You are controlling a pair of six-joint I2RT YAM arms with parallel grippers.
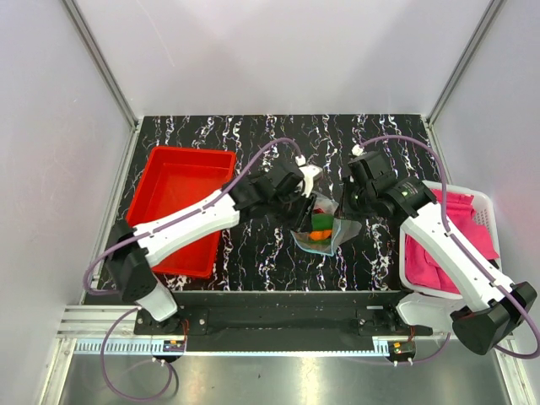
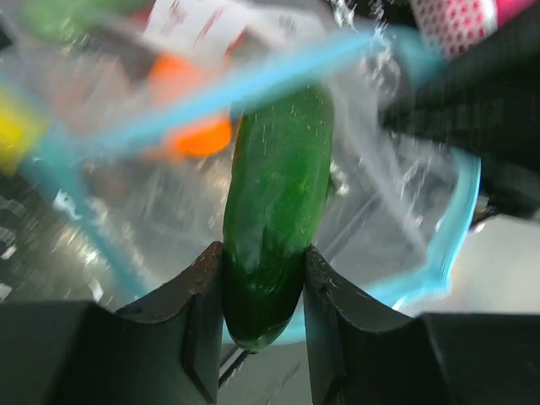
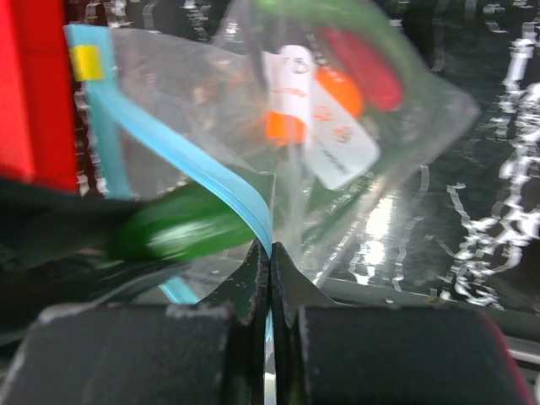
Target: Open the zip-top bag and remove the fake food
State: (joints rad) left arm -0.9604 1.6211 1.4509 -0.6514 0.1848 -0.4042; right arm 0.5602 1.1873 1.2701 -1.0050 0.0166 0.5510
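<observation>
2 grips set | left claw [image 2: 263, 291] clamped on cucumber [image 2: 278, 186] at bag [image 2: 152, 219] mouth | right claw [image 3: 270, 272] pinched on bag's zip edge [image 3: 190, 160] | draw cucumber straight out, right anchoring bag.

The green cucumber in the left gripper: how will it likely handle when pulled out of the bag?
The cucumber looks glossy and rounded, so it may slip or pivot in the left gripper, which clamps only one end. It holds its shape under the squeeze, so it is probably stiff plastic. Set down, it would likely roll.
</observation>
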